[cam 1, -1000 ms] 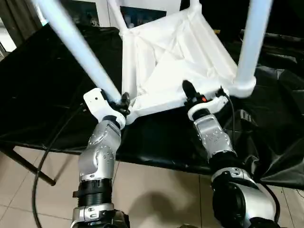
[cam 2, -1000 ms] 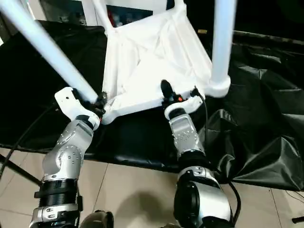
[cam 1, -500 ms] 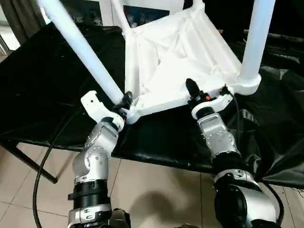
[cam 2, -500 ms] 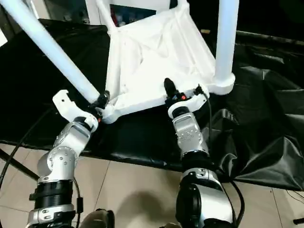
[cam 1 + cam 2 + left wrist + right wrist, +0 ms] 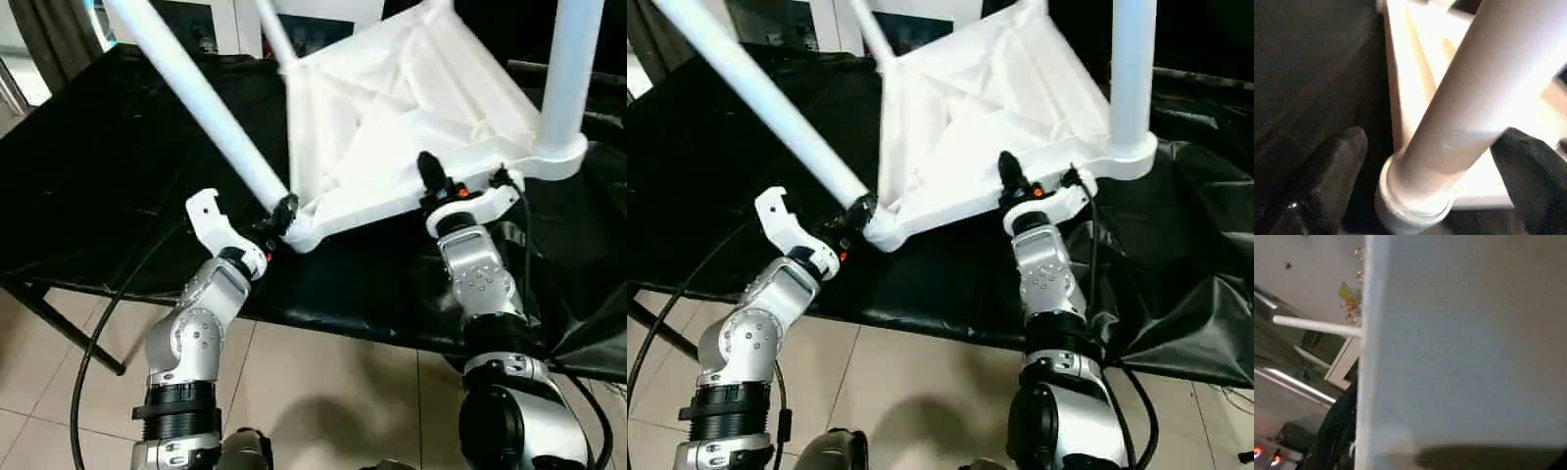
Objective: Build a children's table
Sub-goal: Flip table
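White plastic children's table (image 5: 411, 108), which we hold upside down and tilted above the black-draped counter (image 5: 88, 176), legs pointing up. Our left gripper (image 5: 281, 213) has its fingers (image 5: 1337, 161) around the near-left leg (image 5: 196, 98) at its socket. Our right gripper (image 5: 431, 176) pinches the near rim.
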